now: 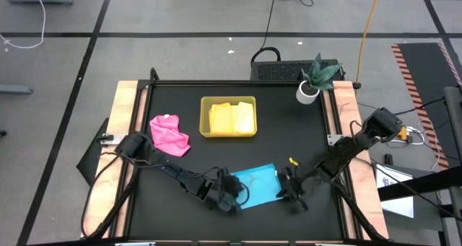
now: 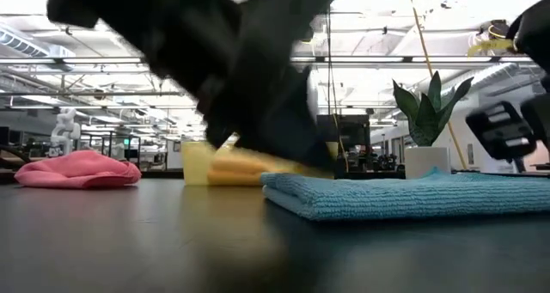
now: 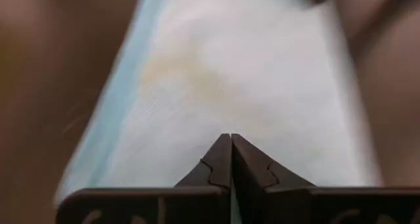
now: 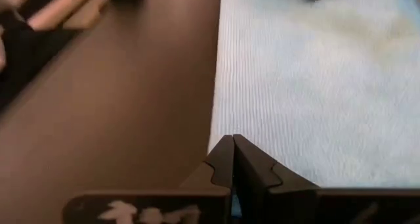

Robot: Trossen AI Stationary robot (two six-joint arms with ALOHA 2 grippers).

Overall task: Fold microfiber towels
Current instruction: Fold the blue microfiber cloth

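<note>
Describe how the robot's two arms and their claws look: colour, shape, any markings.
Both arms are dark and jointed. The right arm carries a yellow-orange patch near its upper joint. Seen up close, the left claw and right claw are alike: two dark fingers tapering to a point, with stepped inner edges.

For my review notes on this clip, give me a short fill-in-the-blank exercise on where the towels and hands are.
1. The left hand and right hand are at opposite sides of the ____ towel.
2. The yellow towel lies in the ____.
3. The crumpled ____ towel lies apart, left of the tray.
4. Both hands' fingers are ____.

Missing words: blue; tray; pink; shut
</note>
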